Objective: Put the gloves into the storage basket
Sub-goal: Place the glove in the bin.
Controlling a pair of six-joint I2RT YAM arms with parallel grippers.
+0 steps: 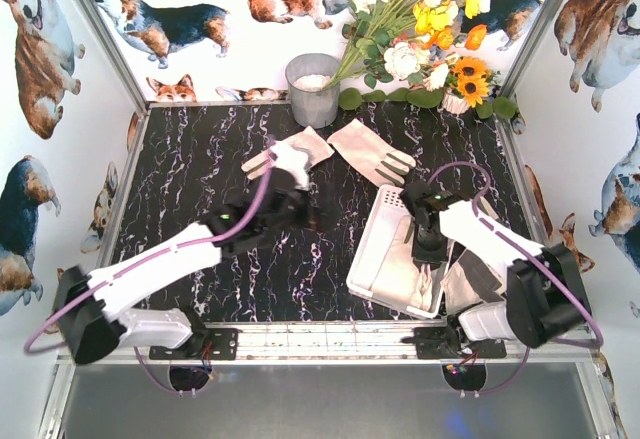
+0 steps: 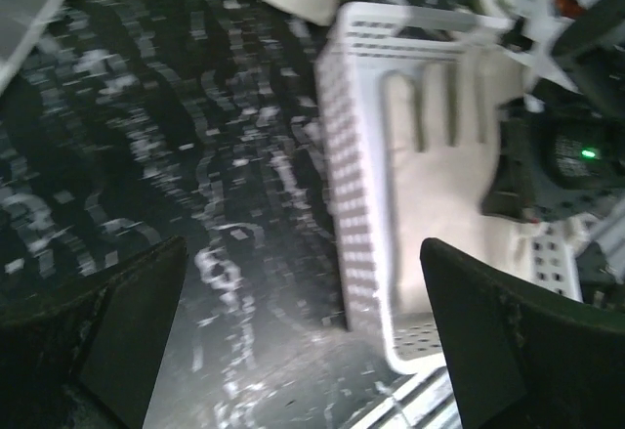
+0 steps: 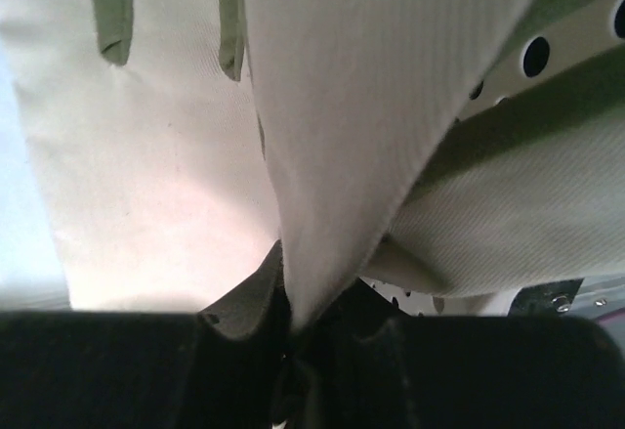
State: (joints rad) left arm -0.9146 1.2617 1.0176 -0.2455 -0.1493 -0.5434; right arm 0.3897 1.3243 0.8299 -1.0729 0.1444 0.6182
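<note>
Two gloves lie loose on the black marbled tabletop (image 1: 200, 189) toward its far side: the left-hand glove (image 1: 290, 154) and the right-hand glove (image 1: 372, 151), their edges close together. Just behind them stand a grey bucket (image 1: 313, 89) and a bunch of flowers (image 1: 420, 19).

The white storage basket (image 1: 372, 259) sits at an angle on the right half of the tabletop, in front of the right arm. The left wrist view shows its perforated side wall (image 2: 342, 155) and a flat glove (image 2: 439, 185) lying inside, fingers pointing away from that camera.

The right claw (image 1: 430, 244) reaches down into the basket. Seen from its own wrist, it (image 3: 293, 326) is clamped on a fold of cream fabric, the pinched glove (image 3: 361, 107), which drapes over the flat glove beneath.

The left claw (image 1: 300, 209) hangs over bare tabletop just on the near side of the left-hand glove. Its fingers (image 2: 127, 331) stand wide apart with nothing between them.
</note>
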